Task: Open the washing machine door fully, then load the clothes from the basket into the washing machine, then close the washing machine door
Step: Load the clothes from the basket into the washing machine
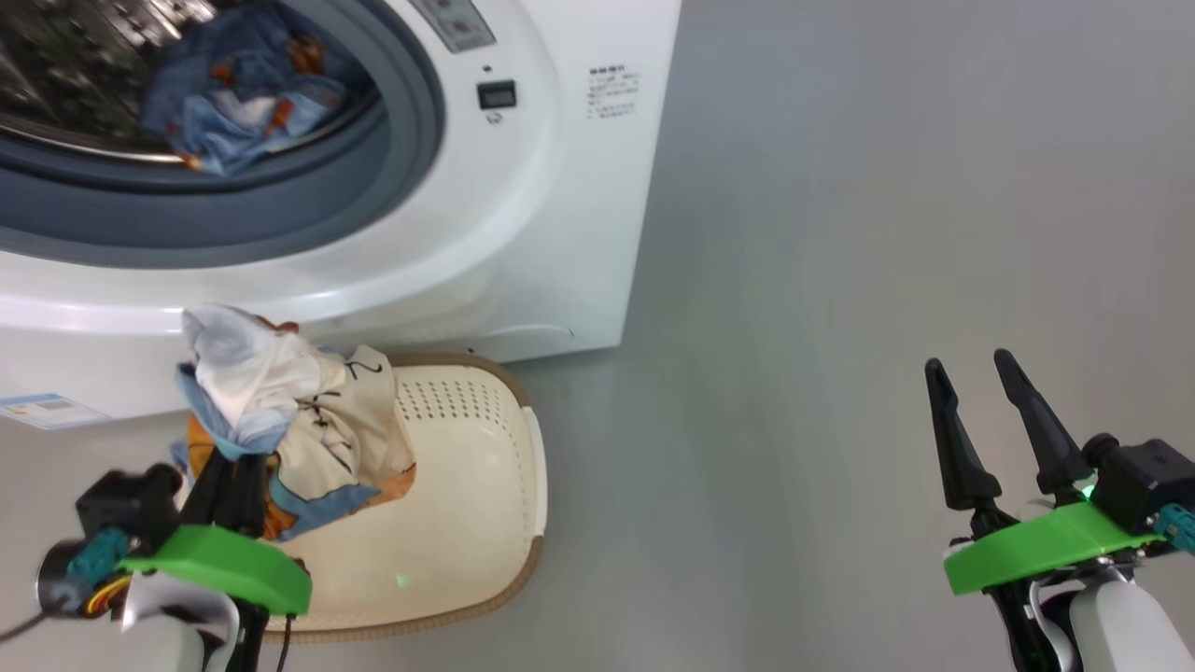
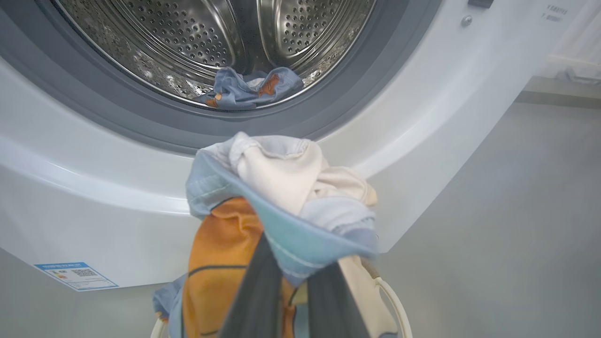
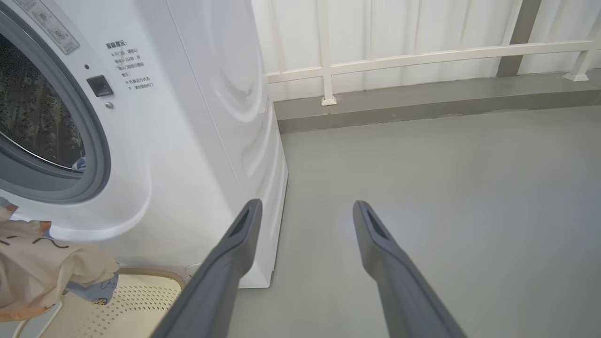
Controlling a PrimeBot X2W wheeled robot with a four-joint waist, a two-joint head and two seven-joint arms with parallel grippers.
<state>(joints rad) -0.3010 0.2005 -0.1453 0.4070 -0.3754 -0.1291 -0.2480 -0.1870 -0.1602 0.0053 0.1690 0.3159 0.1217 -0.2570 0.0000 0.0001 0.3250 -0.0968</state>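
Observation:
The white washing machine point(image 1: 523, 215) stands with its drum mouth uncovered; its door is out of view. A light blue garment with orange prints point(image 1: 238, 93) lies inside the steel drum point(image 2: 220, 42), near the grey gasket point(image 2: 141, 122). My left gripper point(image 1: 233, 467) is shut on the cream, blue and orange garment point(image 1: 289, 420), holding it above the cream basket point(image 1: 476, 504) and below the drum opening. In the left wrist view this garment point(image 2: 281, 197) bunches over my fingers point(image 2: 256, 291). My right gripper point(image 1: 971, 369) hangs open over bare floor, far right of the machine.
A small blue label point(image 1: 42, 409) sits low on the machine's front. Grey floor point(image 1: 840, 280) spreads to the right. A white railing and panelled wall point(image 3: 422, 51) run behind a low kerb beside the machine.

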